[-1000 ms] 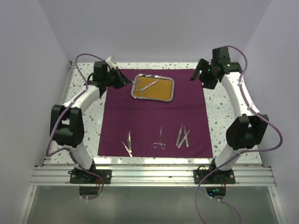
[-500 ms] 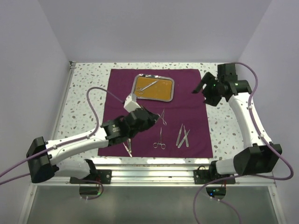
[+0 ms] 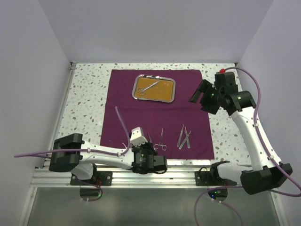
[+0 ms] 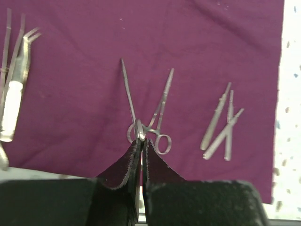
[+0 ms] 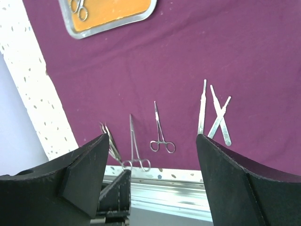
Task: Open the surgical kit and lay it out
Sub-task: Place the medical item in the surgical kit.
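The dark purple cloth (image 3: 188,117) lies spread flat. The steel tray (image 3: 164,92) with orange liner sits at its far side, with scissors (image 3: 149,86) in it. My left gripper (image 4: 141,140) is low at the cloth's near edge, shut on the ring end of a forceps (image 4: 128,89) whose tips point away. A second forceps (image 4: 162,110) lies just right of it. Crossed scalpels (image 3: 184,137) lie further right, and tweezers (image 4: 14,94) lie left. My right gripper (image 5: 151,136) is open and empty, high over the cloth's right edge (image 3: 200,96).
The speckled table top (image 3: 87,103) shows on both sides of the cloth. An aluminium rail (image 3: 188,175) runs along the near edge. White walls close in the left, right and back. My left arm (image 3: 103,153) lies low along the near edge.
My left arm has swung from the tray's left side down to the cloth's near edge, carrying a forceps. My right gripper has shifted slightly nearer and higher.
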You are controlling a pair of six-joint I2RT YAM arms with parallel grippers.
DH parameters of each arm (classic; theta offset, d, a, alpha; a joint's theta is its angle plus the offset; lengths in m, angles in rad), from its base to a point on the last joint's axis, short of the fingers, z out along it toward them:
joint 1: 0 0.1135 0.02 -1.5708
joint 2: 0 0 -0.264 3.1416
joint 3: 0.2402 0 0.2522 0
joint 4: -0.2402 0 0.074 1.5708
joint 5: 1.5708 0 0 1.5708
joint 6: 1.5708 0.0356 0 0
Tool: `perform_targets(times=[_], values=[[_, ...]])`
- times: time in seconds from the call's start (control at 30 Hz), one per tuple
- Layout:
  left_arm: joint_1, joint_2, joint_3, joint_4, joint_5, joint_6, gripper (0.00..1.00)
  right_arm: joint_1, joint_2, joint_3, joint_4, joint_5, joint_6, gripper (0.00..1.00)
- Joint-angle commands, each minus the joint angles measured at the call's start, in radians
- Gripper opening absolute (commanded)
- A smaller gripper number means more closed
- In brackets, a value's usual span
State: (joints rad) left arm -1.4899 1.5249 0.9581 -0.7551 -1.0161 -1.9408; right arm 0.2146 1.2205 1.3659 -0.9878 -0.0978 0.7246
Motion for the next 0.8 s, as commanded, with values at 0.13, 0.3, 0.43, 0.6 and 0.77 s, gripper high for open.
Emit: perform_targets(times=[0.13,0.3,0.43,0.6,0.77], values=[[-0.067,0.024,-0.006,-0.093,-0.176,-0.689,0.00,0.031,-0.056,0.002,-0.035,0.041,-0.034,0.79],[-0.105,0.063,0.016,-0.066,-0.220,-0.666,0.00,0.042,-0.073,-0.022,-0.032,0.044,-0.037,0.79],[-0.107,0.057,0.013,-0.001,-0.251,-0.569,0.00,0.054,-0.076,-0.030,-0.023,0.041,-0.039,0.79],[-0.107,0.024,-0.068,0.173,-0.279,-0.452,0.00,0.061,-0.076,-0.036,-0.012,0.036,-0.044,0.79],[-0.087,-0.042,-0.211,0.635,-0.222,-0.140,0.00,0.068,-0.087,-0.054,0.000,0.040,-0.047,0.79]])
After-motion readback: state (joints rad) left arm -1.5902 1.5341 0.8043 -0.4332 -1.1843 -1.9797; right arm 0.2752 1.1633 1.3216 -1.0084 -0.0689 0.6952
